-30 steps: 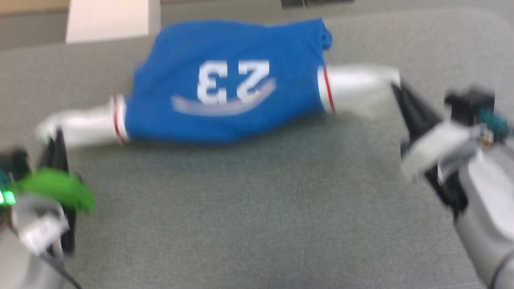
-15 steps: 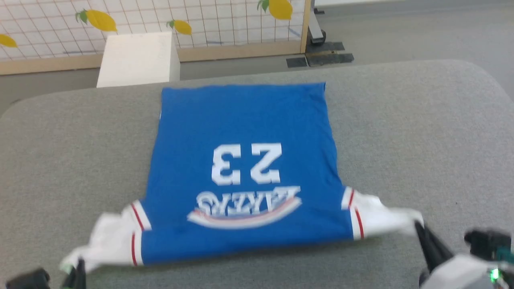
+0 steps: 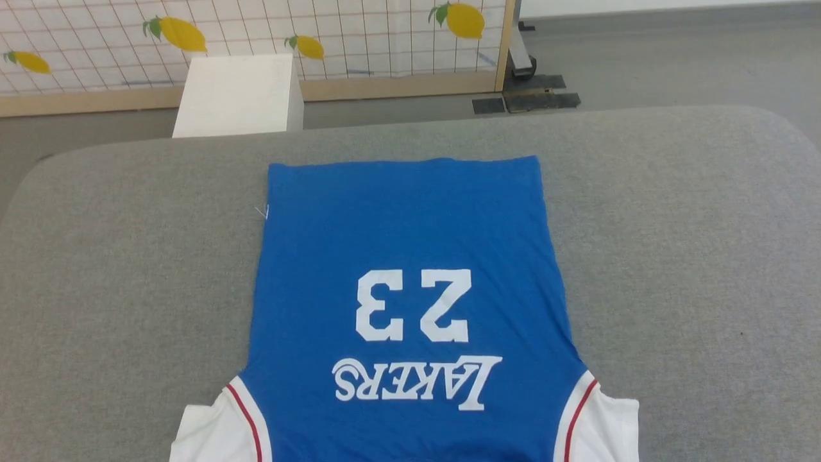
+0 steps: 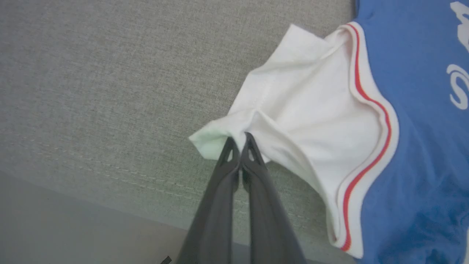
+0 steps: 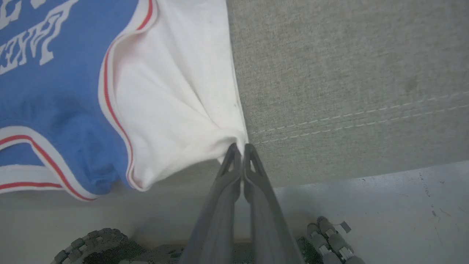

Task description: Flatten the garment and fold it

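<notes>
Grey fabric is covering the table (image 3: 128, 256), with a white box (image 3: 237, 96) standing behind it. On the left, the left gripper (image 4: 240, 137) is clenching the edge of the left sleeve (image 4: 300, 110), its fingers pressed together on the white cloth. Between the arms, the garment (image 3: 404, 231) is lying flat with the number 23 facing up, its hem sitting farther from the table's far edge than half a second ago. On the right, the right gripper (image 5: 240, 146) is pinching the right sleeve (image 5: 176, 110) near the table's front edge.
</notes>
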